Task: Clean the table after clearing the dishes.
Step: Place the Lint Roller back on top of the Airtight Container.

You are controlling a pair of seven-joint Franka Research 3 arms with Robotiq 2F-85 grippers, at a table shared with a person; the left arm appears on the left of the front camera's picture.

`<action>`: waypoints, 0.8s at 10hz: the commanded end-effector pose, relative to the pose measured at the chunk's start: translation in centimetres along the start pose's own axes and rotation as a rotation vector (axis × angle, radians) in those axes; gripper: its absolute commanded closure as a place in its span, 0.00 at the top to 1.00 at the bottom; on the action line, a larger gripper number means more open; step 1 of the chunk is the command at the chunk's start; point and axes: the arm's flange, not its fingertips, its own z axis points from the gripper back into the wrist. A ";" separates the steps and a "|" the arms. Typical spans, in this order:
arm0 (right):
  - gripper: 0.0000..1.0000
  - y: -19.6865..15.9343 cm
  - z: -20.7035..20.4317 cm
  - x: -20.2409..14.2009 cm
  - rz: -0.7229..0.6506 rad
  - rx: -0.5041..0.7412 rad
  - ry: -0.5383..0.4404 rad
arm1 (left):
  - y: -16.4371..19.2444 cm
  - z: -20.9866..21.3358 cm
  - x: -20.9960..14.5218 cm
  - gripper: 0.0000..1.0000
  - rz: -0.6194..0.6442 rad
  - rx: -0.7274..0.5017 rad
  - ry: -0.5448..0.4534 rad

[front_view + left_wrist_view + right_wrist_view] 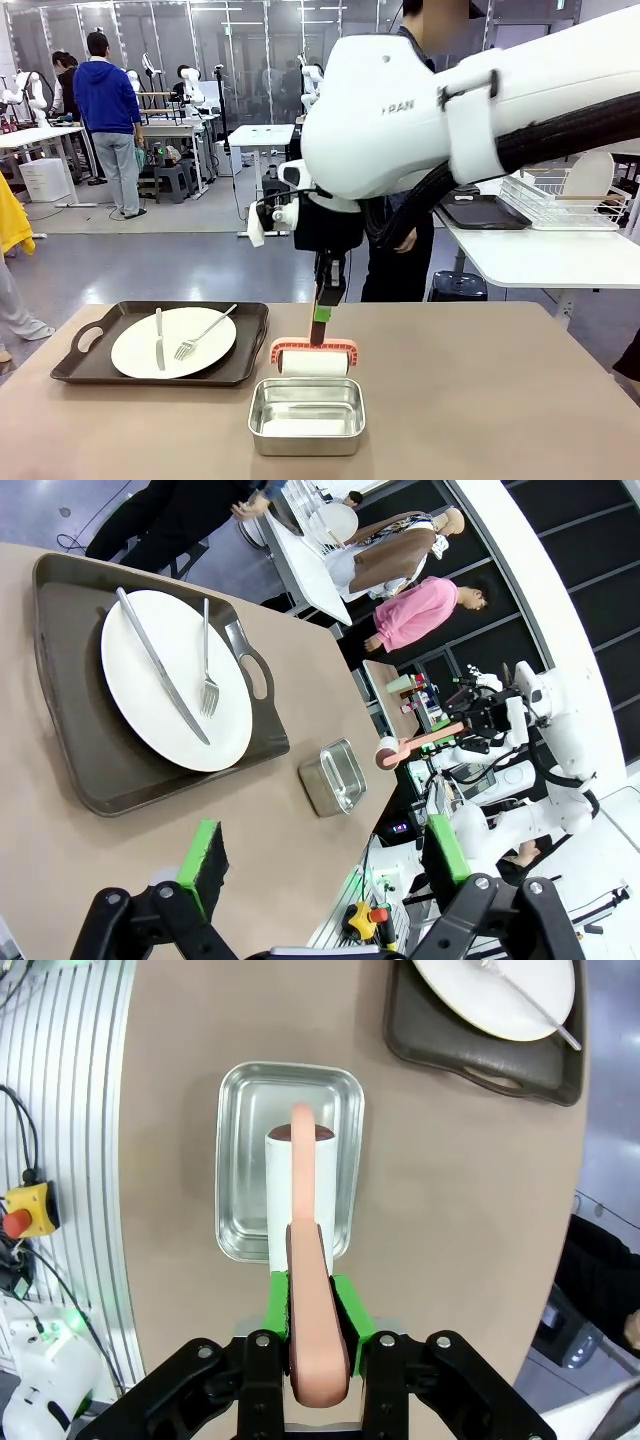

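Note:
On the beige table (pixel 480 400) at the left lies a dark handled tray (pixel 75 365) bearing a white plate (pixel 135 350) with a knife (pixel 159 338) and fork (pixel 205 332). My right gripper (pixel 321 312) is shut on the salmon handle of a white roller (pixel 314 357), held just behind and above the steel pan (pixel 306 417). The right wrist view has that gripper (pixel 318 1310) clamped on the handle, the roller (pixel 300 1190) over the pan (pixel 240 1160). My left gripper (pixel 325 852) hangs open above the table near the tray (pixel 60 680) and plate (pixel 135 695).
A person in dark clothes (pixel 400 250) stands at the far side behind my right arm. A white side table (pixel 540 255) at the right carries a dish rack (pixel 560 200) and a dark tray (pixel 480 212). Bare tabletop lies right of the pan.

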 end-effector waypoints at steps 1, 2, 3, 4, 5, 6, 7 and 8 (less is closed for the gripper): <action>0.22 -1.8 -1.6 2.1 0.034 0.050 0.018 | -0.2 0.3 -0.2 1.00 -0.011 -0.001 0.008; 0.22 -2.5 -3.1 3.0 0.042 0.095 0.015 | -0.2 0.3 -0.2 1.00 -0.011 -0.001 0.008; 0.22 -3.4 -4.7 3.4 0.030 0.142 0.058 | -0.2 0.3 -0.2 1.00 -0.011 -0.001 0.008; 0.22 -4.1 -5.7 3.8 0.010 0.160 0.073 | -0.2 0.3 -0.2 1.00 -0.011 -0.001 0.008; 0.22 -4.8 -6.6 4.2 -0.016 0.159 0.117 | -0.2 0.3 -0.2 1.00 -0.011 -0.001 0.008; 0.22 -5.3 -7.8 4.6 -0.026 0.169 0.130 | -0.2 0.3 -0.2 1.00 -0.011 -0.001 0.008; 0.22 -5.7 -8.7 4.6 -0.030 0.171 0.136 | -0.2 0.3 -0.2 1.00 -0.011 -0.001 0.008; 0.22 -6.0 -9.2 4.1 -0.037 0.174 0.140 | -0.2 0.3 -0.2 1.00 -0.011 -0.001 0.008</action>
